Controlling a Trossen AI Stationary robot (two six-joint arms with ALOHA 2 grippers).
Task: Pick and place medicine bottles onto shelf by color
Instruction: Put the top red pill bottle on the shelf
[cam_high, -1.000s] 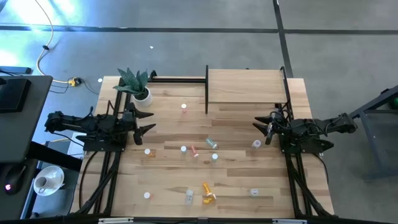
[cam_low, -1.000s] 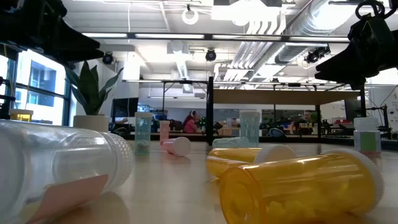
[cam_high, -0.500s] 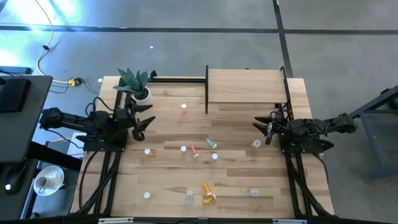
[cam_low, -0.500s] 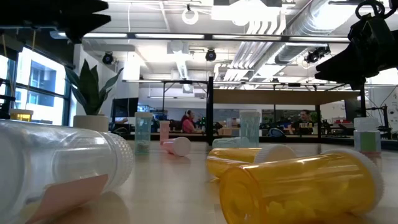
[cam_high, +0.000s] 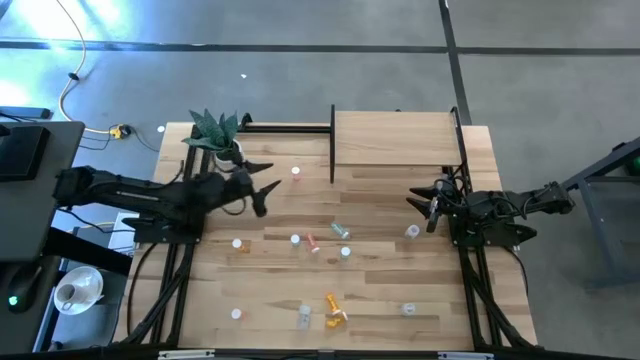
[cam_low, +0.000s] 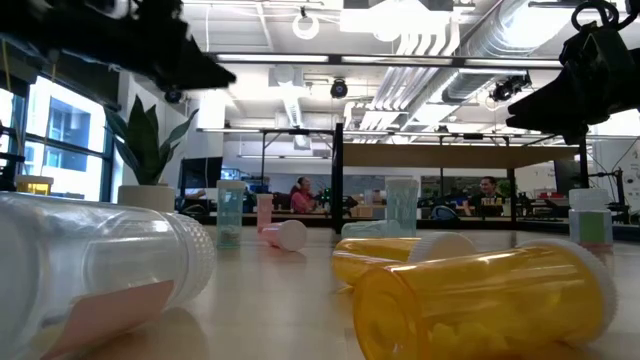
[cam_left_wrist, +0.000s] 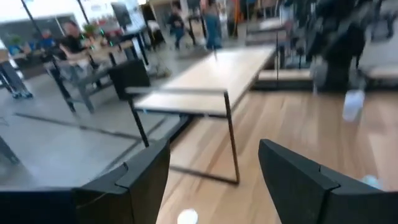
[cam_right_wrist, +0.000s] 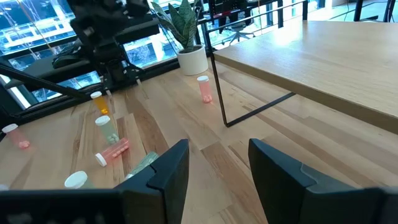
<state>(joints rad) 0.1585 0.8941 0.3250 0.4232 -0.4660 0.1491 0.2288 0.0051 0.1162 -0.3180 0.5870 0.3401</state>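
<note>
Reached left end effector (cam_high: 268, 190) out over the surface (cam_high: 380, 290) toward the upright pink bottle (cam_high: 296, 172), fingers spread; best straddled squarely before closing. Right end effector (cam_high: 420, 205) idle, spread.

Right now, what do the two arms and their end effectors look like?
Both arms are dark, nearly black, jointed links on black frames. The left end effector and right end effector each carry two flat, blocky black fingers with angled faces. No coloured markings show.
</note>
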